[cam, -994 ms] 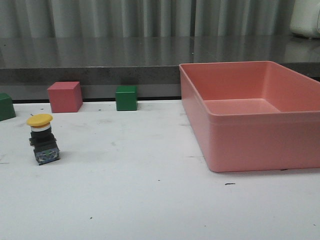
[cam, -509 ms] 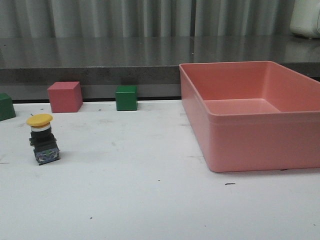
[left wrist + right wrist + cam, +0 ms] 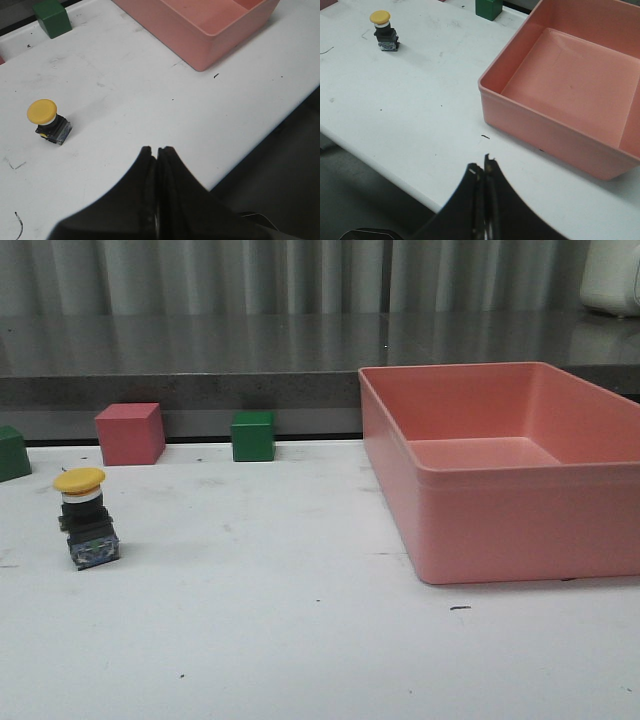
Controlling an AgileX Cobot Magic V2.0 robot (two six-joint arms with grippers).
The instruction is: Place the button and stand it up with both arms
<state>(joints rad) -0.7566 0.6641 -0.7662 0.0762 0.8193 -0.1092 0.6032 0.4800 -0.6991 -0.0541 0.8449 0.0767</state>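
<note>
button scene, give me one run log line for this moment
button: upright on table, untouched | left gripper: shut, empty | right gripper: shut, empty | pink bin: empty

Left end effector (image 3: 156,152): matte black, two tapering fingers. Right end effector (image 3: 482,170): same black, pale scuffs at tips.

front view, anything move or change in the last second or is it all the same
Nothing visibly changed. The yellow-capped push button stands upright on the white table in the same spot, no arm enters the front view, and the pink tray, pink cube and green cubes sit as before.
</note>
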